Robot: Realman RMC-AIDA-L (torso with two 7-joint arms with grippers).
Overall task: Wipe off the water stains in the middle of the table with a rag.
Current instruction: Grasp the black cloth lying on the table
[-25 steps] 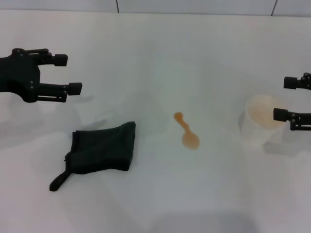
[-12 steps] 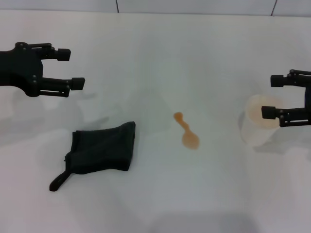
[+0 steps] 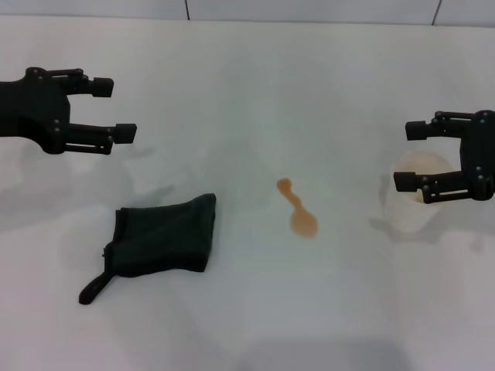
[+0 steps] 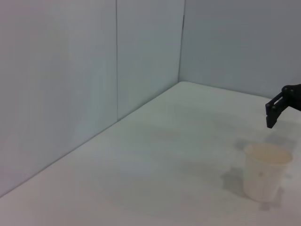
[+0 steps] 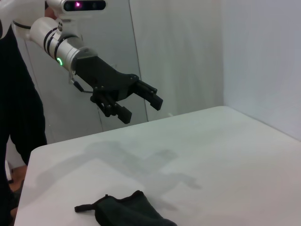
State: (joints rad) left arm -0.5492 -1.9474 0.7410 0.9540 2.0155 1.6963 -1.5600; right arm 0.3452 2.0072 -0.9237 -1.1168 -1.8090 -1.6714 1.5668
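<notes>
The water stains [image 3: 298,210] are an orange-brown puddle with a round blob and a thin tail, in the middle of the white table [image 3: 247,85]. The dark rag [image 3: 162,236] lies flat to their left, its loop tab toward the front; the right wrist view shows it too [image 5: 127,212]. My left gripper [image 3: 116,110] hovers open above the table behind the rag, apart from it, and appears in the right wrist view [image 5: 141,108]. My right gripper [image 3: 407,157] is open at the right, above a plastic cup [image 3: 410,210].
The translucent cup [image 4: 266,172] stands upright at the table's right, with an orange tint inside. Grey walls border the table's far side. Bare tabletop lies between the rag and the puddle.
My right gripper has moved left, over the cup. The left gripper has shifted only slightly. Rag and puddle are unchanged.
</notes>
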